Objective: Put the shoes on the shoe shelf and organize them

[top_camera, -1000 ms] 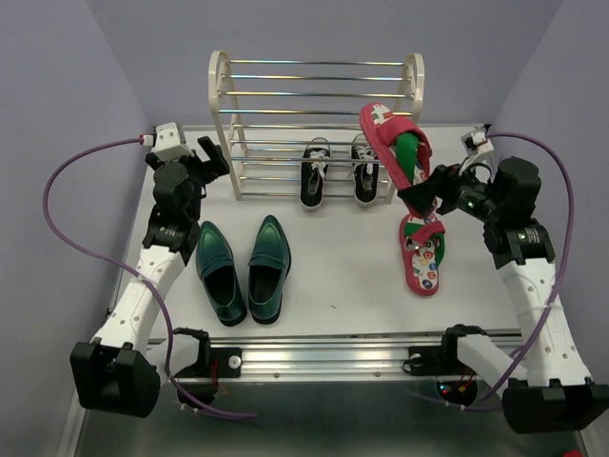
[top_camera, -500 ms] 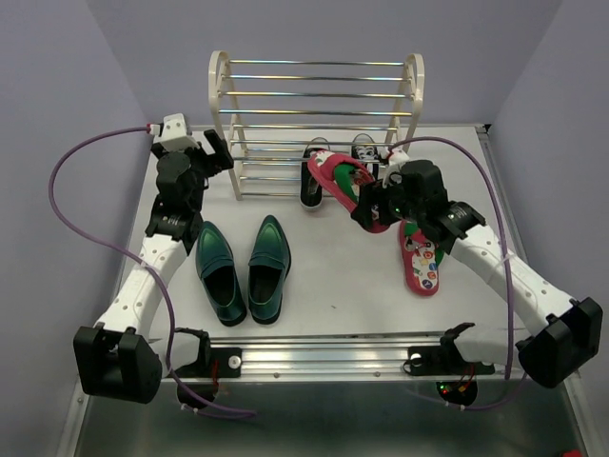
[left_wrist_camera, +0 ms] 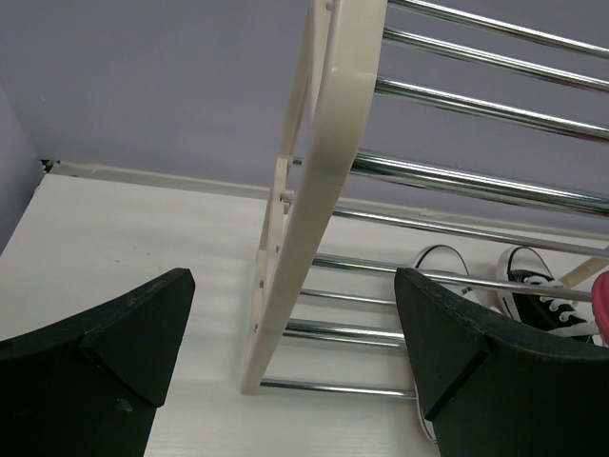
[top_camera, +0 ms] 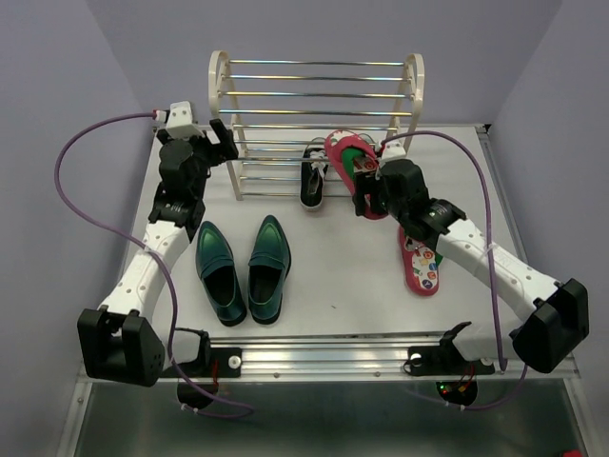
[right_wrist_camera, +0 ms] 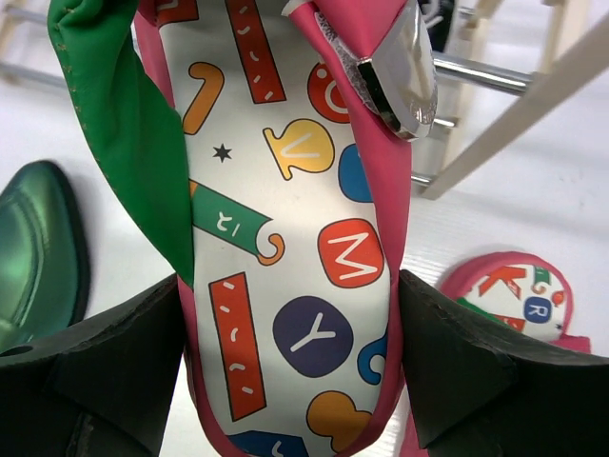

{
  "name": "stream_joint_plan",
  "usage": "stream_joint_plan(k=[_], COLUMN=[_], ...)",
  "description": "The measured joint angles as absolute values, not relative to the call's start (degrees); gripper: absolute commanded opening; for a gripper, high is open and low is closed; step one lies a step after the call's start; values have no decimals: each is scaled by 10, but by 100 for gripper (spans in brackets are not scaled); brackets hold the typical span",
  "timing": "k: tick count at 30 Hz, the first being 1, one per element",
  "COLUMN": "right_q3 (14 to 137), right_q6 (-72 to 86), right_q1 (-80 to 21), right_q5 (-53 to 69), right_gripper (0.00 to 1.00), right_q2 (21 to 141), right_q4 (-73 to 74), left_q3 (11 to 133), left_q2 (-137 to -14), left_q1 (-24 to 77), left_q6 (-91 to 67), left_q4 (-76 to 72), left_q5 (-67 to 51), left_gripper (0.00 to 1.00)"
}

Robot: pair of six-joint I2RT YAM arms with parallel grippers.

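Flip-flop aimed at the shelf's right end

The left fingers (left_wrist_camera: 105, 371) hang released beside the shoe shelf's (top_camera: 221, 95) left panel, with the loafers (top_camera: 243, 267) nearer them. The right fingers (right_wrist_camera: 466, 362) clench one red flip-flop (top_camera: 347, 157), its length pointing into the low rods over the black sneakers (top_camera: 312, 176). Its mate (top_camera: 422, 262) lies on the desk (top_camera: 333, 286).

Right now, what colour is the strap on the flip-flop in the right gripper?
Green strap on the red flip-flop; the right wrist view shows it best.

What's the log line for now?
right jaws: shut on flip-flop, at shelf | left jaws: open | loafers, other flip-flop: on table | sneakers: in shelf
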State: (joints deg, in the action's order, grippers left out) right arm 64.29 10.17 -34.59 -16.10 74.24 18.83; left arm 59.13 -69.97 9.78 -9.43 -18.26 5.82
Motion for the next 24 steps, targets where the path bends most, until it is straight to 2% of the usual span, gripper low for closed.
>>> stream_joint_plan(k=[4, 12, 24], right_q3=[647, 647, 677], right_q6=[112, 123, 132], right_q1=[-345, -347, -354], right_q5=[-210, -230, -338], right_gripper=[1, 1, 2], right_q2=[756, 777, 886], right_q4=[179, 87, -3], left_q3=[599, 606, 633], left_q2=[-717, -742, -778], left_q1=[98, 98, 98], left_q6=[-91, -84, -79], left_q4=[-186, -201, -215], left_q5=[47, 29, 14], left_gripper=[99, 99, 99])
